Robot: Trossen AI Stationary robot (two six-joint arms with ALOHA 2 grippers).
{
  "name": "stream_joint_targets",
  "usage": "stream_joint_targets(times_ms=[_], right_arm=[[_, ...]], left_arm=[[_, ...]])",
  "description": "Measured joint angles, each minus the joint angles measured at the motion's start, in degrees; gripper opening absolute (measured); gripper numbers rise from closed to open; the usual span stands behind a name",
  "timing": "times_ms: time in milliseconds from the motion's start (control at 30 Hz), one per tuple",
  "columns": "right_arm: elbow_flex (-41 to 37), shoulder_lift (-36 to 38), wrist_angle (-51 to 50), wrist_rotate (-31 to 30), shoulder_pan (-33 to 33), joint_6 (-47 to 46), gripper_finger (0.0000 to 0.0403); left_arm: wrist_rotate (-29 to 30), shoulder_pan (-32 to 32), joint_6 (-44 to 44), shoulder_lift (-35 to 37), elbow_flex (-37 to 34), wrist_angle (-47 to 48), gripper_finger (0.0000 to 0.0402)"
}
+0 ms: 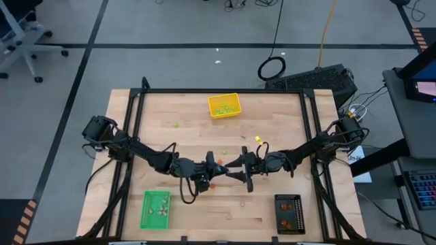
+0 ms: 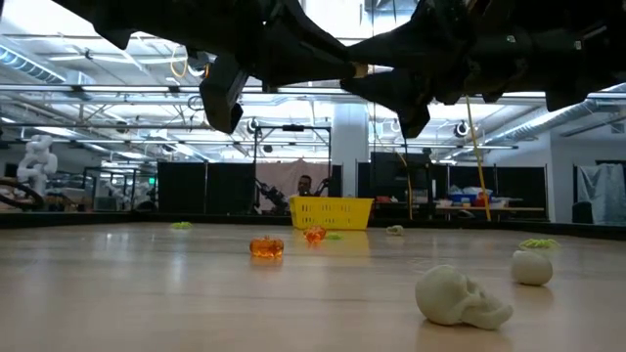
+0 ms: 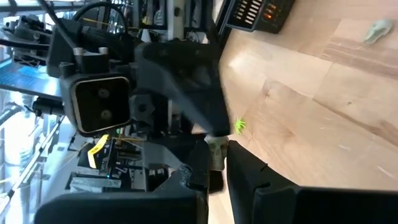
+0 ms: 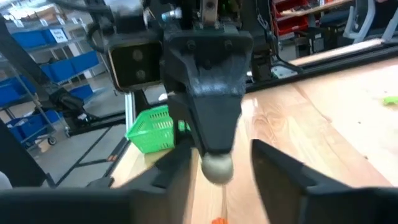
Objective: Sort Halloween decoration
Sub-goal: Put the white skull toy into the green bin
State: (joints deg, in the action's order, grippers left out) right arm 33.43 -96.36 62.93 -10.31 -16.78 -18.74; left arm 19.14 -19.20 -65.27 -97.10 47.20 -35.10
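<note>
Green tray (image 1: 144,212) sits at the near left corner and I see a few pale bits in it.

Left gripper (image 1: 212,170) is mid-table, raised off the wood and clenched on 1 pale piece (image 4: 216,168). That piece is round and pinched at the fingertips. The right wrist view shows it best.

1 orange piece (image 1: 211,185) lies on the table just under the left gripper. In the low view it sits alone on bare wood, with a second orange one (image 2: 314,235) farther back.

Yellow tray (image 1: 224,114) is at the far edge, center, with green bits inside. A person (image 2: 305,184) shows in the room behind it.

Right gripper (image 1: 237,170) faces the left one, tip to tip, also raised. Its fingers (image 4: 280,171) stand apart on either side of the pale piece. From here they look released and I see no contact with it, so only the left side is carrying it.

Loose stock on the table:
- 1 green piece (image 1: 176,124), left of the yellow tray
- 1 yellow-green piece (image 1: 258,139), just beyond the right gripper
- 1 pale skull (image 2: 460,296), near the low camera
- 1 pale ball (image 2: 531,267), beside the skull and slightly farther back
- a few green bits (image 2: 538,243), toward the far right

Black tray (image 1: 278,214) is at the near right corner with orange bits in its cells.
</note>
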Motion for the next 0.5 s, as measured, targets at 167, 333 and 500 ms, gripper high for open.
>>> stream_joint_targets(times_ms=[167,333,500], right_arm=[[0.0,0.0,-1.76,0.03,-0.02,-0.08,0.0241],[0.0,0.04,-3.72,0.05,0.0,0.73,0.0301],[0.0,0.26,-7.88,0.06,-0.02,1.52,0.0321]], left_arm=[[0.4,-0.18,3.09,0.0,0.0,0.04,0.0026],[4.49,-1.44,3.51,0.0,0.0,1.04,0.0025],[11.05,-4.3,7.75,1.14,0.0,2.2,0.0024]])
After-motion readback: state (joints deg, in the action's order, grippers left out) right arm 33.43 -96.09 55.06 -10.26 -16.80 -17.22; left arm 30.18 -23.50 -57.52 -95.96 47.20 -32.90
